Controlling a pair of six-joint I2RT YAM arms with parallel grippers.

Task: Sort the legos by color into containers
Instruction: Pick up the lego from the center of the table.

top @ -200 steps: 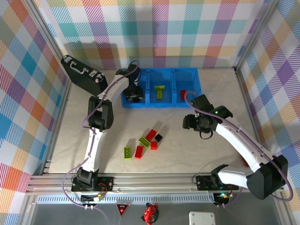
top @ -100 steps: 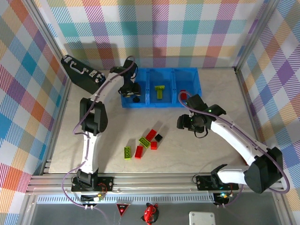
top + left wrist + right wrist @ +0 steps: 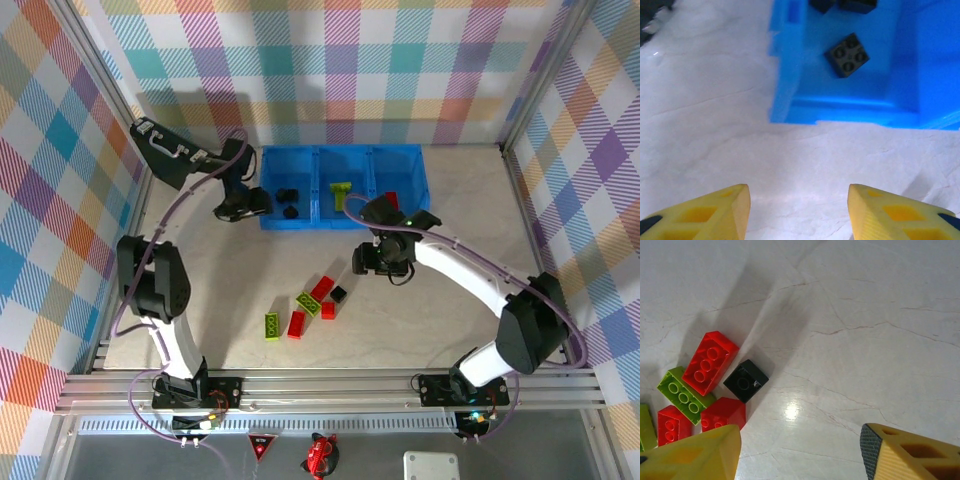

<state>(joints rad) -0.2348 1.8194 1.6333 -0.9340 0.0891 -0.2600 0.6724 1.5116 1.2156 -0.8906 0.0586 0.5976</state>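
Pale marbled worktop (image 3: 440, 310) recorded. A blue three-compartment tray (image 3: 300, 224) is set at the far side, with a black case (image 3: 165, 150) off to its left, apart.

The left claw (image 3: 797, 210) is held released and empty over bare worktop, just outside the tray's left compartment. The right claw (image 3: 800, 445) is likewise spread, nothing gripped, above the worktop just right of the loose pile.

Sorted: black bricks (image 3: 846, 54) in the left compartment, a lime brick (image 3: 341, 190) in the middle, a red brick (image 3: 391, 199) in the right.

Six loose legos (image 3: 308, 303) are clustered mid-worktop: three red, two lime and one black square brick (image 3: 745, 380).
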